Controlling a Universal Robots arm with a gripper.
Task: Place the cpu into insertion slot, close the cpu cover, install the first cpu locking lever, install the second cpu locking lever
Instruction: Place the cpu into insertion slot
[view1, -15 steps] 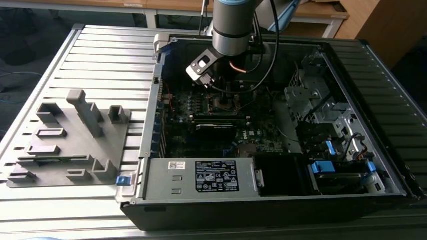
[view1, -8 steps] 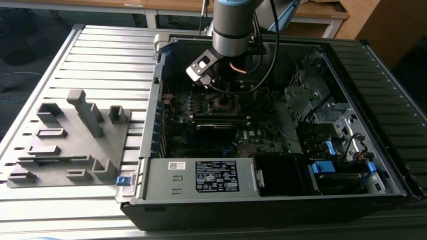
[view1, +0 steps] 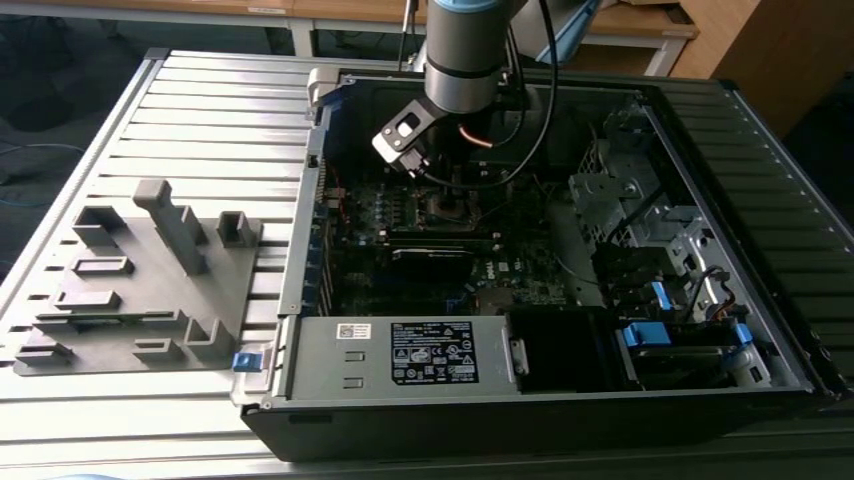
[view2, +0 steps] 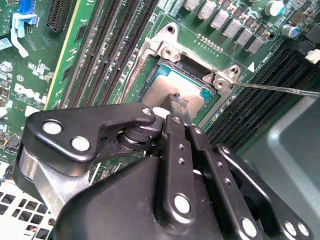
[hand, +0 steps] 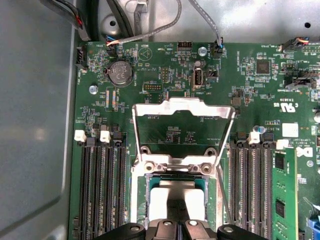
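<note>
One arm (view1: 461, 60) is standing over the open computer case (view1: 534, 425), its wrist hanging above the middle of the motherboard (hand: 240, 100). In both wrist views the gripper (view2: 178, 102) (hand: 176, 226) is resting its tip at the cpu (view2: 175, 85), which is lying flat inside the insertion slot (view2: 165, 50) between the two banks of memory slots (hand: 102, 190). Its fingers look drawn together with nothing pinched between them, though the view is too oblique to tell whether the tip is pressing on the silver top or sitting just above it. In the first wrist view the cpu cover (hand: 182, 105) is swung open on its hinge, away from the slot, with bare board showing through its square opening. In the second wrist view one thin locking lever (view2: 280, 90) is running out from a corner of the slot and seems unlatched. Judging from this, the seating step is the one in hand, and the cover and levers are not yet done. Doing it well is calling for the chip to be kept level and square to the slot's walls, and for only light, straight-down contact near the middle of the lid. Any sideways drag is risking a skewed chip or damaged contacts underneath. Clearance from the raised cover also matters.
</note>
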